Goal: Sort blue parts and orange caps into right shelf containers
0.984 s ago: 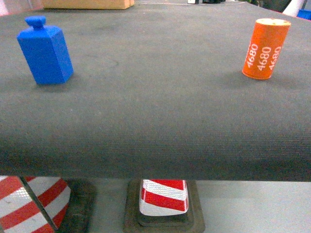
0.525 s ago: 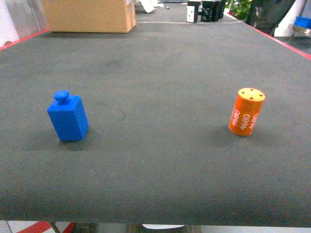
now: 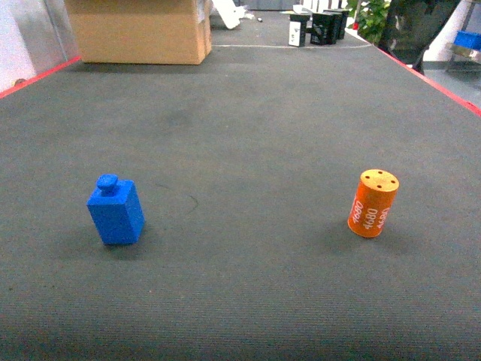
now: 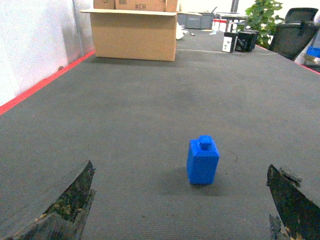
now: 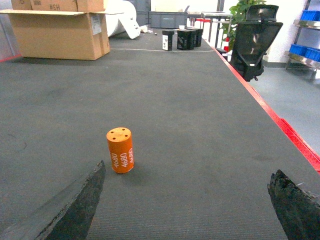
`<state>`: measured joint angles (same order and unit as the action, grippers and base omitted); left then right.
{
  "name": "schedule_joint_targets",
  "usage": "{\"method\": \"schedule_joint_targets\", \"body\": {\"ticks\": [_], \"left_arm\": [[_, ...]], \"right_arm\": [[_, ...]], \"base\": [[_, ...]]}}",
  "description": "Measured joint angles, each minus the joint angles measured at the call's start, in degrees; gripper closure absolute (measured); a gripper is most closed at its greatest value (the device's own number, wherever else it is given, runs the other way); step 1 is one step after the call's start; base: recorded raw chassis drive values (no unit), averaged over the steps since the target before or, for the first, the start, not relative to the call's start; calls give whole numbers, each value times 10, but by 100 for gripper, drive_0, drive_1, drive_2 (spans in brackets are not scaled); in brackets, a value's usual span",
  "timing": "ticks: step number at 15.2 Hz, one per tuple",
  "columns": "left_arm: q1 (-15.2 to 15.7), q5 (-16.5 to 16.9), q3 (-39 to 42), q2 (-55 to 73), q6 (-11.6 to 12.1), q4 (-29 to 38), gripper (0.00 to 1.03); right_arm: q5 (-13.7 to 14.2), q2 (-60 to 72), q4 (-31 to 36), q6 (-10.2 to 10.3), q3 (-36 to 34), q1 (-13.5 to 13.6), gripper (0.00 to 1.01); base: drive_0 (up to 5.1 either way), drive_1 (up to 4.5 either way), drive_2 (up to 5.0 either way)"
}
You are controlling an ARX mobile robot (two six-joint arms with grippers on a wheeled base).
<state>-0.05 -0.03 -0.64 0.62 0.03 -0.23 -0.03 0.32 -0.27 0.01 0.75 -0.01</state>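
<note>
The blue part (image 3: 116, 211) stands upright at the lower left of the head view, and the orange cap (image 3: 373, 203) stands upright at the lower right, well apart from it, both on the dark table (image 3: 248, 113). Neither has been picked up, and no blue bin appears on the table, so by the look of it the sorting has not begun. The left tool (image 4: 182, 205) is spread wide, the blue part sitting ahead between its tips, untouched. The right tool (image 5: 192, 205) is just as wide, the orange cap ahead near its left fingertip (image 5: 75, 207). A cardboard box (image 3: 143, 30) sits at the upper left.
</note>
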Motion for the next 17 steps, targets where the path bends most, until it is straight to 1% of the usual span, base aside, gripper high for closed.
{"method": "schedule_joint_targets", "body": {"ticks": [17], "left_arm": [[0, 0, 0, 0, 0, 0, 5]], "right_arm": [[0, 0, 0, 0, 0, 0, 3]], "base": [[0, 0, 0]]}}
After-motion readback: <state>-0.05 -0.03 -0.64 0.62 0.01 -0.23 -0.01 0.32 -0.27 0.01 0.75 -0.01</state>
